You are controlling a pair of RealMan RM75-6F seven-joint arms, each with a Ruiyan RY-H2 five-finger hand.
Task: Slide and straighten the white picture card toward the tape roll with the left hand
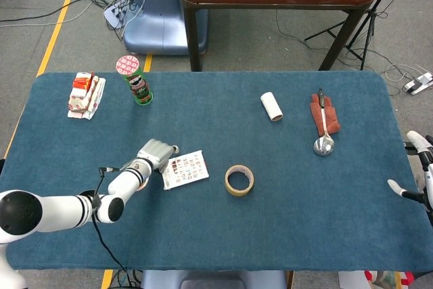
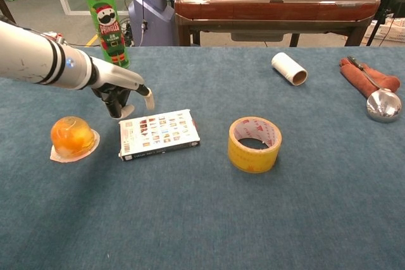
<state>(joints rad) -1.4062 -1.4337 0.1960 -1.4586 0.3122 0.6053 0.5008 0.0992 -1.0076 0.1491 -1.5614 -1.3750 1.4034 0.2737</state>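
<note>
The white picture card (image 1: 185, 168) (image 2: 158, 133) lies flat on the blue table, slightly askew, left of the yellow tape roll (image 1: 239, 180) (image 2: 254, 144). A gap of bare cloth separates card and roll. My left hand (image 1: 157, 152) (image 2: 120, 90) hovers just behind the card's far left corner, fingers hanging toward the cloth and one digit stretched out to the right over the card's back edge. It holds nothing; contact with the card cannot be told. My right hand (image 1: 416, 167) shows only at the table's right edge, fingers apart and empty.
An orange jelly cup (image 2: 73, 137) sits just left of the card, under my left forearm. A Pringles can (image 1: 137, 80) (image 2: 105, 24) and snack packs (image 1: 85, 95) stand at the back left. A white roll (image 1: 271, 106) and a spoon (image 1: 324, 141) on a red cloth lie at the back right.
</note>
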